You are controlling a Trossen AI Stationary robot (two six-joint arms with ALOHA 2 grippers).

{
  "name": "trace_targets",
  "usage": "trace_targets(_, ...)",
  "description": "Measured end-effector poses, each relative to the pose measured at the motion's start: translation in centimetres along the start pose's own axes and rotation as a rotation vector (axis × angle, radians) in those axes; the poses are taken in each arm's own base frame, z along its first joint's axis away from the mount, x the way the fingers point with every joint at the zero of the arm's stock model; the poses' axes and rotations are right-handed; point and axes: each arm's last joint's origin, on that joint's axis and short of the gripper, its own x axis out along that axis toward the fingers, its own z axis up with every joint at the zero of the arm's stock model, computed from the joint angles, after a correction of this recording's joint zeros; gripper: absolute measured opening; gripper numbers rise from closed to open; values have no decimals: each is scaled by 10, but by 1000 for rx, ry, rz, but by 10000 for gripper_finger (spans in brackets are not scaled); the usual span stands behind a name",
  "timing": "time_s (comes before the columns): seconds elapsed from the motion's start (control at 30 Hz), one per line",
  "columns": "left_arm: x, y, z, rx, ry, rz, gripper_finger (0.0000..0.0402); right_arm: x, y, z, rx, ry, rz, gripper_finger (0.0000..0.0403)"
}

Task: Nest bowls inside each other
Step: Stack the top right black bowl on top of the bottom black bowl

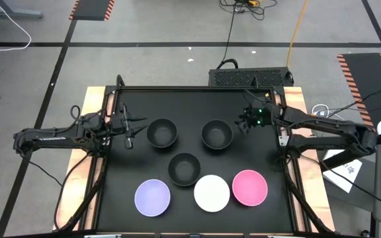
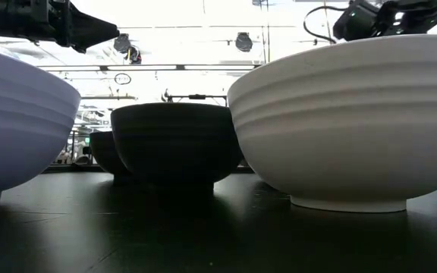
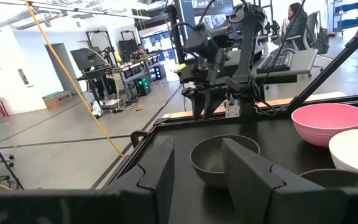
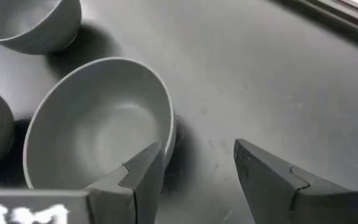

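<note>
Right gripper [image 4: 194,180], jaws apart and empty, poised above the table with the rim of the nearest round black plastic bowl [image 1: 216,133] just beside one finger. Beyond it lie a second black bowl [image 1: 162,132] and a third [image 1: 184,168], all apart from one another. Along the table's front edge stand the lavender-purple plastic bowl [image 1: 152,198], the white plastic bowl [image 1: 211,193] and the pink plastic bowl [image 1: 250,187]; none is nested yet. Left gripper [image 1: 129,131], jaws part open and empty, waits beside the second black bowl. The bowls appear light, rigid and smooth-walled, so likely slippery; a pinch across the rim, one finger inside and one outside, looks the surest hold.
</note>
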Motion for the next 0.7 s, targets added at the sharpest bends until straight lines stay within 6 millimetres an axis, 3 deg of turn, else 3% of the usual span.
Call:
trace_targets(0.33,0,0,-1,1,8,-2,136,15,10,37,-48,148,-16,188)
trace_targets(0.57,0,-1,-2,0,25,-7,136,28,15,50,-78,352,-70,188)
trace_targets(0.7,0,-1,-3,-1,26,-7,136,31,21,56,-98,369,-62,188)
